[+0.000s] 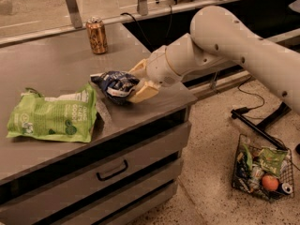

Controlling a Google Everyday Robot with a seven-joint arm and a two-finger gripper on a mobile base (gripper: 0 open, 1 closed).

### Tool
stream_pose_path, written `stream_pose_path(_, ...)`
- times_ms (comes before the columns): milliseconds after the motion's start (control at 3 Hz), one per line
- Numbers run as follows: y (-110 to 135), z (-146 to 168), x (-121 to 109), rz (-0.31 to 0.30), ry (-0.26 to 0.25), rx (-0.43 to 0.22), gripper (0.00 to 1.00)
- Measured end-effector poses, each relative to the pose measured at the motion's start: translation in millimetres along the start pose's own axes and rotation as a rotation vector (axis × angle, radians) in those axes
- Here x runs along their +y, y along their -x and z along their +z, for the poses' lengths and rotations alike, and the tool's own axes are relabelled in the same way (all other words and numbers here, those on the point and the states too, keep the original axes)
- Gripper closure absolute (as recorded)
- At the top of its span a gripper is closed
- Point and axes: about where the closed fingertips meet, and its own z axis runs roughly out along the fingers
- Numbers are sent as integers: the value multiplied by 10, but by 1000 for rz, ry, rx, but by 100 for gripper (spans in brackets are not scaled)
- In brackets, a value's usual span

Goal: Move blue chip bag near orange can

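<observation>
The blue chip bag (116, 84) lies crumpled on the grey counter (56, 64), near its front right corner. The orange can (97, 34) stands upright at the back of the counter, well behind the bag. My gripper (139, 80) is at the bag's right end, low over the counter. Its two cream fingers (144, 93) are closing, one behind and one in front of the bag's end, close to it or just touching. The bag rests on the counter.
A larger light-green bag (52, 117) lies left of the blue bag, almost touching it. The counter's right edge is just under my wrist. A wire basket (262, 170) of items sits on the floor to the right, by a black stand's base (255, 125).
</observation>
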Motion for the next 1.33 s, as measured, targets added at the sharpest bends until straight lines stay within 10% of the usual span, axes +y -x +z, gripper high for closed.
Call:
stream_pose_path(333, -100, -17, -85, 101, -15, -26, 99)
stream_pose_path(1333, -452, -379, -825, 162, -228, 119, 100)
